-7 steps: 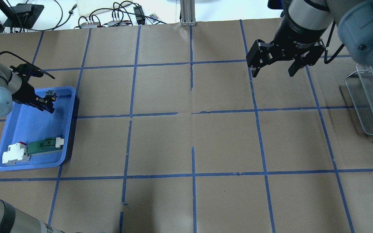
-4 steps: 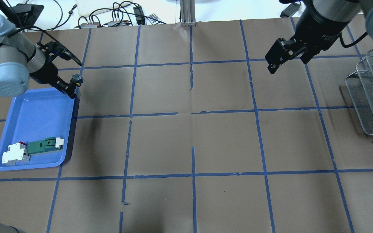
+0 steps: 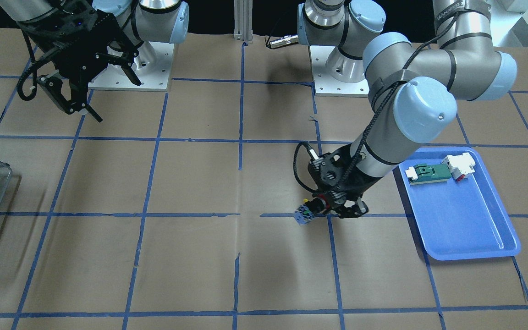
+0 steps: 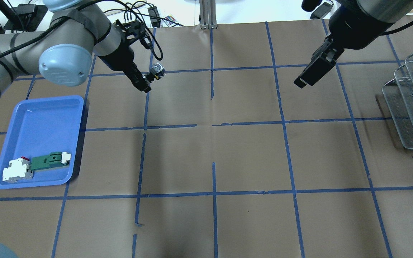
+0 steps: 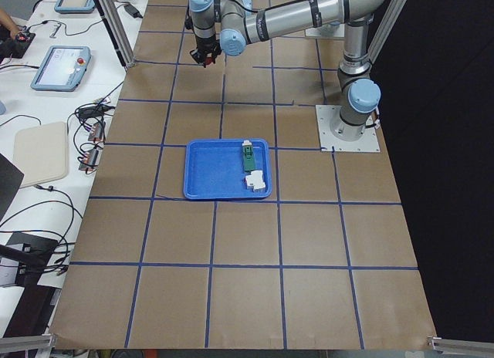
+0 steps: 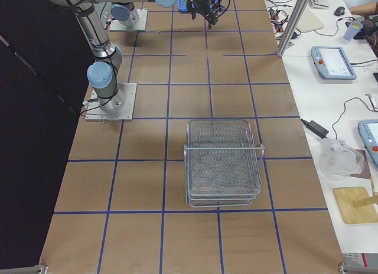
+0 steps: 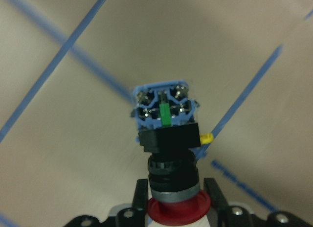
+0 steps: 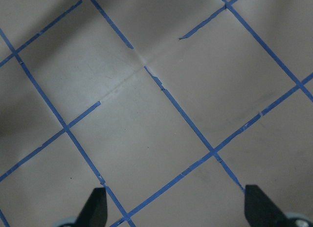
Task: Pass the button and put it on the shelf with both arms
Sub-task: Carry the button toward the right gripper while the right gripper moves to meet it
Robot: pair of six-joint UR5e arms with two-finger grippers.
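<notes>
My left gripper [image 4: 145, 81] is shut on the button [image 4: 157, 70] and holds it above the table, left of the centre line. In the left wrist view the fingers [image 7: 139, 200] clamp the red cap, and the button [image 7: 168, 134] points away, its blue block with a green speck foremost. The button also shows in the front view [image 3: 304, 214]. My right gripper [image 4: 308, 77] hangs open and empty over the far right of the table, with its fingertips [image 8: 98, 207] wide apart. The wire shelf [image 4: 411, 107] stands at the right edge, far from both grippers.
A blue tray [image 4: 41, 122] lies at the left with a green-and-white part [image 4: 50, 160] and a white part [image 4: 16, 170] in its near end. Cables and boxes lie beyond the far table edge. Blue tape lines grid the brown table.
My left arm has lifted the button out of the blue tray and carried it right and away, towards the table's middle. My right gripper has turned and risen slightly.
</notes>
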